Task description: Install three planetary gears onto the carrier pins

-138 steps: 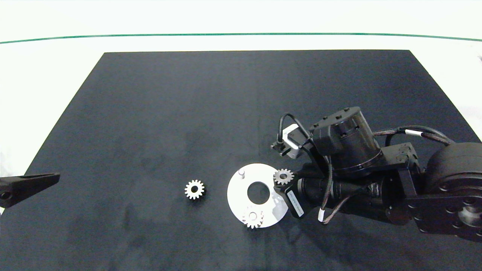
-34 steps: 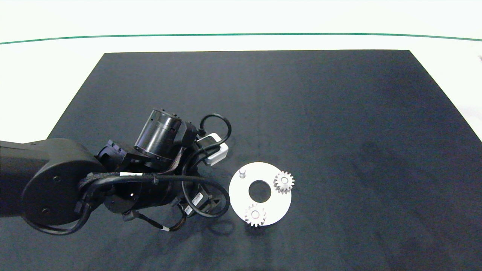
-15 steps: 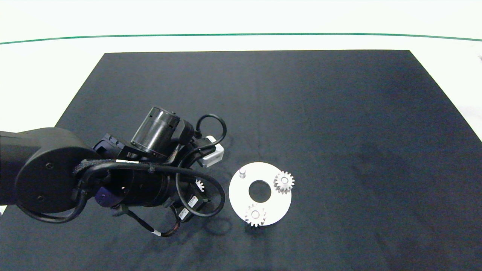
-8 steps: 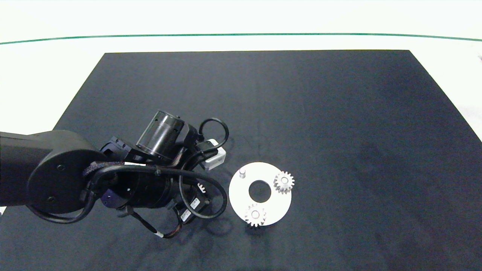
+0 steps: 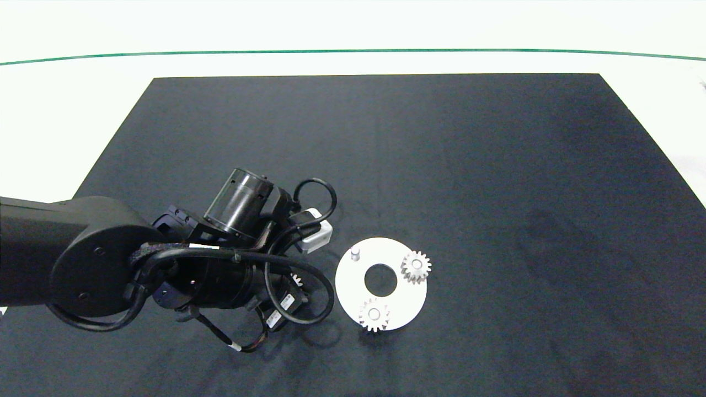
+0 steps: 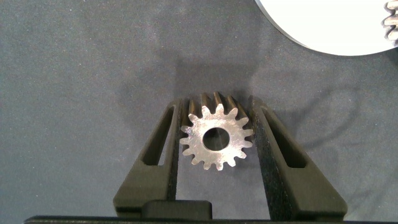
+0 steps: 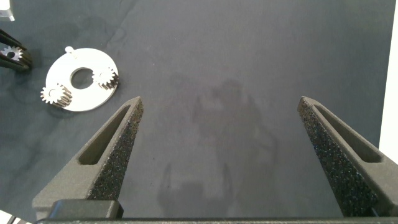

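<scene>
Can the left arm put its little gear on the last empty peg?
Probably yes. The left tool is shut on the third gear, just beside the white disc. The empty peg sits on the disc's near side, and nothing stands between. The right tool hangs far off.

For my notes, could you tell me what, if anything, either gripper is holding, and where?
The left gripper holds the third planetary gear by its toothed rim, between its fingers. The right gripper holds nothing.

One small silver gear (image 6: pixel 217 138) with pointy teeth and a round hole sits flat between two dark fingers (image 6: pixel 155 158), above the dark mat. Two more gears (image 5: pixel 416 267) (image 5: pixel 374 315) sit on pegs on the white round disc (image 5: pixel 402 298). One short grey peg (image 5: pixel 355 253) stands bare.
</scene>
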{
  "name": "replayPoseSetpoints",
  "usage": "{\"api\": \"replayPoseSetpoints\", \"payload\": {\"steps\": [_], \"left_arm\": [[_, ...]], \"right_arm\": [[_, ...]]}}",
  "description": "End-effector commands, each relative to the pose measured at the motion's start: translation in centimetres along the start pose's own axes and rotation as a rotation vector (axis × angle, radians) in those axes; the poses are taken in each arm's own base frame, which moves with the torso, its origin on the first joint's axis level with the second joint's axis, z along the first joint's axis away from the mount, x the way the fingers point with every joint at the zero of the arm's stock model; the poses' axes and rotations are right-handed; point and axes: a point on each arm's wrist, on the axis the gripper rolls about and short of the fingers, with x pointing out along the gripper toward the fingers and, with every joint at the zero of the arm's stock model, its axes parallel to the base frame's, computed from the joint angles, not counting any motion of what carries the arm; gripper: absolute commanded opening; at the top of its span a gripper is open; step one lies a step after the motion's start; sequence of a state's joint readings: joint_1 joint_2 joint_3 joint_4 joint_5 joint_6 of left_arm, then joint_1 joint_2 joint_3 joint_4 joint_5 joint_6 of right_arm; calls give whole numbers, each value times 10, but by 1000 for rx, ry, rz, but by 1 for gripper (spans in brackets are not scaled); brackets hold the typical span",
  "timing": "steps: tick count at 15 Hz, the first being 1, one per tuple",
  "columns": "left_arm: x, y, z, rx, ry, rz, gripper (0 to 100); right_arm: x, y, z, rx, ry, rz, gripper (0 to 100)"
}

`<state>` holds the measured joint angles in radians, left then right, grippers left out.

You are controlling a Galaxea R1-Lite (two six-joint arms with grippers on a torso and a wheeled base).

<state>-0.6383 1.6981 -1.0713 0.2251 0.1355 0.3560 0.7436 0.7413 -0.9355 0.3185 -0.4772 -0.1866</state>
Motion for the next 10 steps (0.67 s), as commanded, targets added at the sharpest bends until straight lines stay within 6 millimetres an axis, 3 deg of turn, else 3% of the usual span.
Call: {"api": "replayPoseSetpoints", "payload": {"steps": [1, 7, 10], "left_arm": [[-9, 4, 12, 5, -46, 19, 26], [-50, 3, 61, 42, -136, -5, 19], [-54, -21, 74, 76, -159, -61, 19]], "right_arm": [[0, 0, 0, -3, 2, -2, 100], [-1, -1, 0, -1, -2, -5, 100], [-1, -1, 0, -4, -2, -3, 100]]}}
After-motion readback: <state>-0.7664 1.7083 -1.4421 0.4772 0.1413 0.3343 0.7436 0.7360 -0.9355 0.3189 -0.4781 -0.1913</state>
